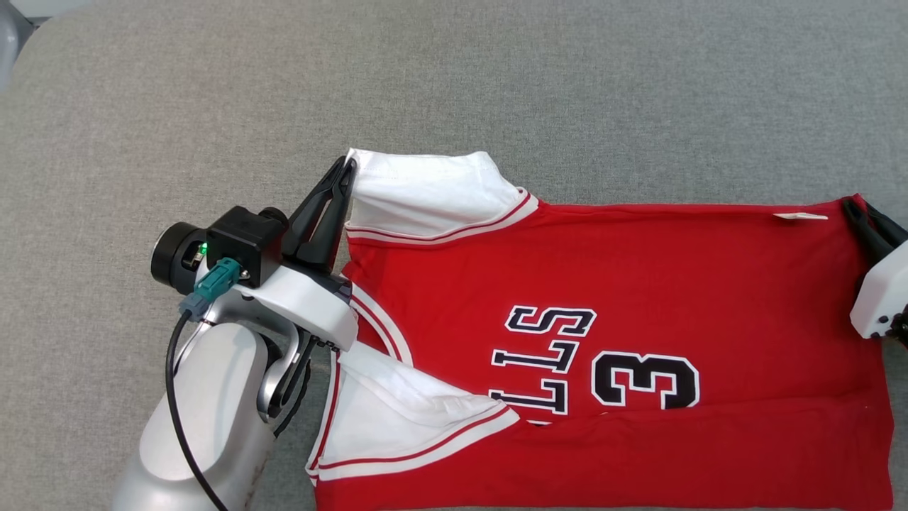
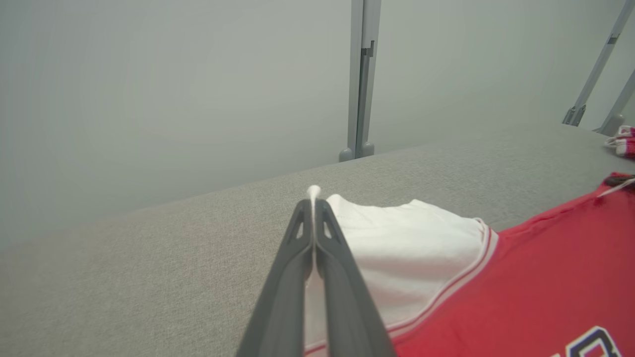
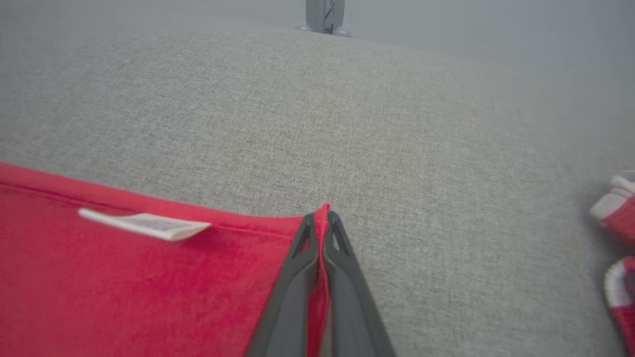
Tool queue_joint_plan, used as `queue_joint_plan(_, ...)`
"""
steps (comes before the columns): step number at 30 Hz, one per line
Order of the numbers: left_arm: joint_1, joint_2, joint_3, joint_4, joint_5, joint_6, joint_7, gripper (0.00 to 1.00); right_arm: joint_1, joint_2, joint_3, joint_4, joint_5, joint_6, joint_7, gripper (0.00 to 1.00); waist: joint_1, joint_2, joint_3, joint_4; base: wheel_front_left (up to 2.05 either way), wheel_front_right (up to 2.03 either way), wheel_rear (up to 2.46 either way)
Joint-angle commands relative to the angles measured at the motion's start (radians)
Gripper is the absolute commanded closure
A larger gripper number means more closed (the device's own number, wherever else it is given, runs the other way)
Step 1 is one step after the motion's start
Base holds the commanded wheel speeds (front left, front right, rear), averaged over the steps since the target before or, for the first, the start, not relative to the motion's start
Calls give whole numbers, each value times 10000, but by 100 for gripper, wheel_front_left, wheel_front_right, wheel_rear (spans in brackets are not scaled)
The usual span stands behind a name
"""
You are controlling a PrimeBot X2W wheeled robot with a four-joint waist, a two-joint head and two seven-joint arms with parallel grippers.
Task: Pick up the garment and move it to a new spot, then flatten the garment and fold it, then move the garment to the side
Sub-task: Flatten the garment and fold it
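Cut off by the near edge of the head view: near side of the garment [image 1: 638, 284] and most of the left forearm [image 1: 206, 419]. Cropped at the right edge: right hand [image 1: 853, 206], with just dark fingers and part of a white housing in sight. Hidden under the folded near sleeve [image 1: 397, 411]: start of the black lettering [image 1: 550, 348], legible as LLS beside a 3. Print on the small white tag [image 3: 146, 224] too small to read. Blurred and cropped at the right edge of the right wrist view: second red-and-white garment [image 3: 617, 208]. Hazy beyond the tabletop [image 2: 149, 258]: background of both wrist views.
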Motion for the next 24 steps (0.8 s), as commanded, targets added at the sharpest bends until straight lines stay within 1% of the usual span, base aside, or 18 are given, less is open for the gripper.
queue_joint_plan(1, 149, 68, 4, 43, -75, 44, 18, 100, -55, -64, 37, 66, 79, -4, -202, 100, 0, -1, -71, -6, 0, 0, 0)
queue_joint_plan(8, 424, 157, 51, 34, -319, 23, 140, 100, 296, 79, -101, -79, 94, -4, -732, 100, 0, -1, -486, -119, 0, 0, 0)
queue_joint_plan(11, 550, 232, 71, -107, -423, 31, 217, 100, 487, 57, -655, -544, -180, -6, -753, 100, 0, -1, -659, -157, 0, 0, 0)
queue_joint_plan(12, 550, 232, 71, -107, -423, 31, 217, 100, 487, 57, -655, -544, -180, -6, -753, 100, 0, -1, -659, -157, 0, 0, 0)
queue_joint_plan(18, 1124, 447, 40, -528, -571, 25, 425, 100, 1597, 224, -1844, -1484, -890, -4, -733, 100, 0, -1, -1111, -207, 0, 0, 0)
queue_joint_plan(24, 1843, 823, -121, -1176, -642, -72, 714, 100, 2711, 322, -2551, -2070, -1395, -4, -735, 100, 0, -1, -1534, -244, 0, 0, 0)
